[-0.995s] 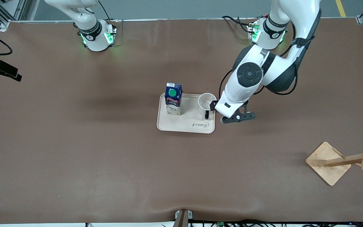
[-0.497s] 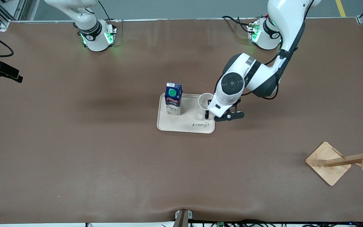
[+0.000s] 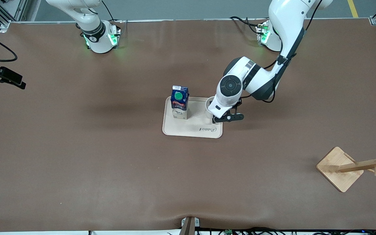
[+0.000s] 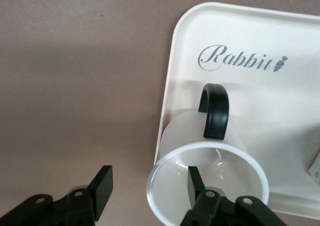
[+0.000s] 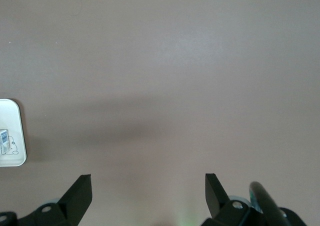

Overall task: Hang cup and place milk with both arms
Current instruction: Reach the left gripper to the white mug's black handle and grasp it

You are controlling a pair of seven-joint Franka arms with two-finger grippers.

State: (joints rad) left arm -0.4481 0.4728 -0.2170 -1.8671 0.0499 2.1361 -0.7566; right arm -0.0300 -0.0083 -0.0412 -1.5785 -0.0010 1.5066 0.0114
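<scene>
The white cup (image 4: 207, 186) with a black loop handle (image 4: 215, 111) stands upright on the cream tray (image 3: 191, 130), at its end toward the left arm. In the front view the cup (image 3: 208, 110) is mostly hidden under the left arm's wrist. My left gripper (image 4: 147, 183) is open and low over the cup's rim, with one finger (image 4: 192, 181) over the cup's opening and the other (image 4: 102, 186) outside it over the table. The milk carton (image 3: 179, 101) stands upright at the tray's other end. My right gripper (image 5: 147, 181) is open and empty, high over bare table.
A wooden cup rack (image 3: 339, 168) with pegs stands near the front camera at the left arm's end of the table. The tray's corner (image 5: 12, 136) shows at the edge of the right wrist view. The table is covered with a brown mat.
My left arm has swung in from beside the tray toward the cup, and its gripper now straddles the cup's rim. The cup and the milk have not moved.
</scene>
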